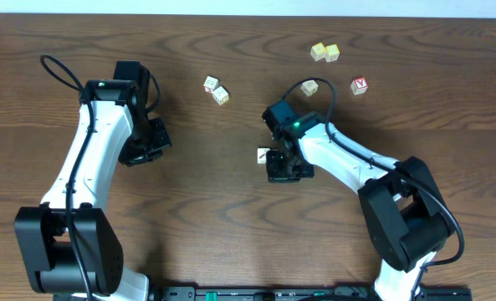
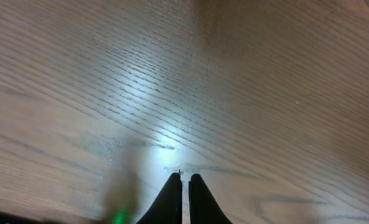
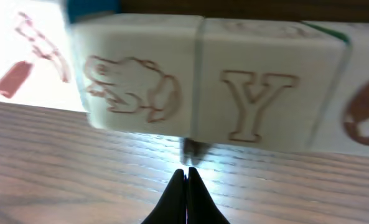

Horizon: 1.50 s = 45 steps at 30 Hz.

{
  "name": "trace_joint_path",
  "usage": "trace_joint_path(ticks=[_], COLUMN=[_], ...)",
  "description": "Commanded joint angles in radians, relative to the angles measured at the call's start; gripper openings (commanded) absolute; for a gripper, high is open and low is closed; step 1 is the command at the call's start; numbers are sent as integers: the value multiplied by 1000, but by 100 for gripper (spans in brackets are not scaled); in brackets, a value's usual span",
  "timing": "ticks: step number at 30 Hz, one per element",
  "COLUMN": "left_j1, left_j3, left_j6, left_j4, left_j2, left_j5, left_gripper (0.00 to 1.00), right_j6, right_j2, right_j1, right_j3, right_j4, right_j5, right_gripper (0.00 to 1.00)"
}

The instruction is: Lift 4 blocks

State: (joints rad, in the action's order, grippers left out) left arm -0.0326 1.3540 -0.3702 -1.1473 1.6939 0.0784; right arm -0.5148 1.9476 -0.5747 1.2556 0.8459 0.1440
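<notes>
Well, four blocks (image 3: 196, 81) line the top of the right wrist view. The right tool (image 3: 185, 173) and left tool (image 2: 183, 180) are pinched together, empty; a bump might knock the row apart.

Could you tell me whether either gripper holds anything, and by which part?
Nothing is held. The left gripper is shut over the brown wooden table; the right gripper is shut, facing a row of white-faced wooden blocks.

Four white blocks (image 3: 134, 87), seemingly one row
</notes>
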Motion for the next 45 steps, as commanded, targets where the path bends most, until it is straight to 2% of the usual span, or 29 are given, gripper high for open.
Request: trace_joint_path(ticks=[1, 13, 45], left_j1=[3, 3, 3], left_j3=[-2, -2, -2], left_j6=[-13, -13, -13], left_j4=[-4, -4, -4], left_j2=[-7, -7, -7], left_j5=[-11, -11, -12], left_gripper=[7, 8, 7], right_j6=[-36, -61, -60], right_j2=[-5, -5, -5], right_j1=[-34, -46, -46], right_j3=[16, 11, 11], right_j4=[-21, -76, -122], right_j5=[-62, -130, -132], right_gripper=[1, 1, 1])
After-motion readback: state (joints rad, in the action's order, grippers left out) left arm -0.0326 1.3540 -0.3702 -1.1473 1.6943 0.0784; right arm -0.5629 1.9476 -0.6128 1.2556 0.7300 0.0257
